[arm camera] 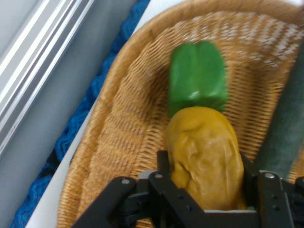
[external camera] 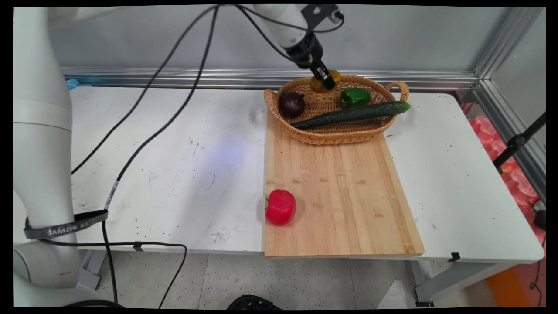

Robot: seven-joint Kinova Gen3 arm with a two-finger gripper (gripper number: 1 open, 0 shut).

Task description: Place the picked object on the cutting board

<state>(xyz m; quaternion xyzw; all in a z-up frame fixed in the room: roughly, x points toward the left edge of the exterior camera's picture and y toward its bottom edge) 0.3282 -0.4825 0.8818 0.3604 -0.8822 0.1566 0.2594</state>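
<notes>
Yellow-brown potato (arm camera: 206, 159) is held clamped in the pincer (external camera: 324, 80) over the basket (external camera: 335, 135) rim's far side, beside the green pepper (external camera: 355, 97); grip should be kept square.

Cucumber (arm camera: 285, 133) cut by hand view's right edge; claw (external camera: 324, 78) partly hides yellow-brown potato (external camera: 317, 85)

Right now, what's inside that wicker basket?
The wicker basket holds a dark purple onion, a green pepper and a cucumber poking over the rim. The gripper grips a yellow-brown potato-like piece above its far side. The weave around them is visible.
</notes>
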